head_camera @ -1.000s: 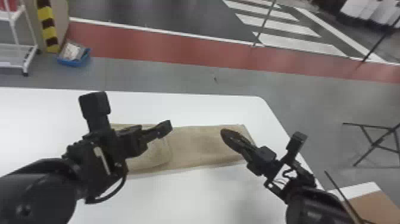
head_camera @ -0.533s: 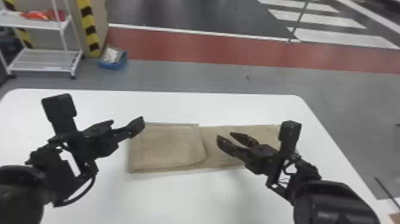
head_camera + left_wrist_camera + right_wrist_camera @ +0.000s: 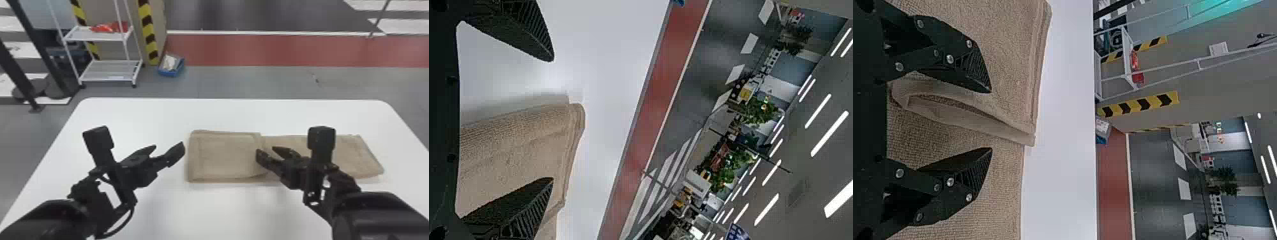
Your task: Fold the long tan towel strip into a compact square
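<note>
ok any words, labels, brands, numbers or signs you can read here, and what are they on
None can be read.
Towel, table: no print I can make out.
Blue sign: too small to read.
Bag in blue bin: any print too blurred.

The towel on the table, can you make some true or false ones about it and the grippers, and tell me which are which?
1. The towel lies on a white table. True.
2. Only the towel's right end is folded over. False: its left part is folded over.
3. The left gripper is holding the towel. False: the left gripper is open and empty.
4. The right gripper is open. True.
5. The towel is bright blue. False: it is tan.
</note>
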You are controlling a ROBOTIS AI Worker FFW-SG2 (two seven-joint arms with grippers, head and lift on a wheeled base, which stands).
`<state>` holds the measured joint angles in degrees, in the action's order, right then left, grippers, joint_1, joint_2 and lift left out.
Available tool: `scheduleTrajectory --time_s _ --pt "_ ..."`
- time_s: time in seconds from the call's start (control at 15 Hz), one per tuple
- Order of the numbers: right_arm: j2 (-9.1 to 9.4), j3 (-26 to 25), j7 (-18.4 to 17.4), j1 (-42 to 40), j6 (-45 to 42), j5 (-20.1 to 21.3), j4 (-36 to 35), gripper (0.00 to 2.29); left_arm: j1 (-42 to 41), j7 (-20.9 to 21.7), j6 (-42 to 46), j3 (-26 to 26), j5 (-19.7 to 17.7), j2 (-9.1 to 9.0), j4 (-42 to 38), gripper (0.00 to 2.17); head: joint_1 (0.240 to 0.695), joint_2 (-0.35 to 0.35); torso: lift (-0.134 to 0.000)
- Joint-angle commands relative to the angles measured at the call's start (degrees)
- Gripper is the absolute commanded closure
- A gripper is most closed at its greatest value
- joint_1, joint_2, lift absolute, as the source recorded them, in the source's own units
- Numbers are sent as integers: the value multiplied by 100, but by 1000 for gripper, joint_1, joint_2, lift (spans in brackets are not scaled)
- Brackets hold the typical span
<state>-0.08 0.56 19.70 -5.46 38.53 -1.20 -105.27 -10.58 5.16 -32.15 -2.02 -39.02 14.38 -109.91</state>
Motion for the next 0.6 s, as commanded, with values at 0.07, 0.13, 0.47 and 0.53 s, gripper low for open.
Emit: scheduleTrajectory --time_s 0.07,0.13,0.47,0.53 --pt "8 32 -142 98 134 6 24 566 -119 108 2 123 0 21 -39 26 695 18 -124" --pt "8 32 -186 142 134 -12 59 566 -137 126 2 149 0 21 -39 26 695 19 -124" --pt "8 155 -256 537 503 23 507 704 -181 170 125 158 -18 29 -13 26 695 26 -124" --pt "8 208 -265 572 503 32 578 704 -199 196 125 167 -27 29 -30 26 695 31 -124"
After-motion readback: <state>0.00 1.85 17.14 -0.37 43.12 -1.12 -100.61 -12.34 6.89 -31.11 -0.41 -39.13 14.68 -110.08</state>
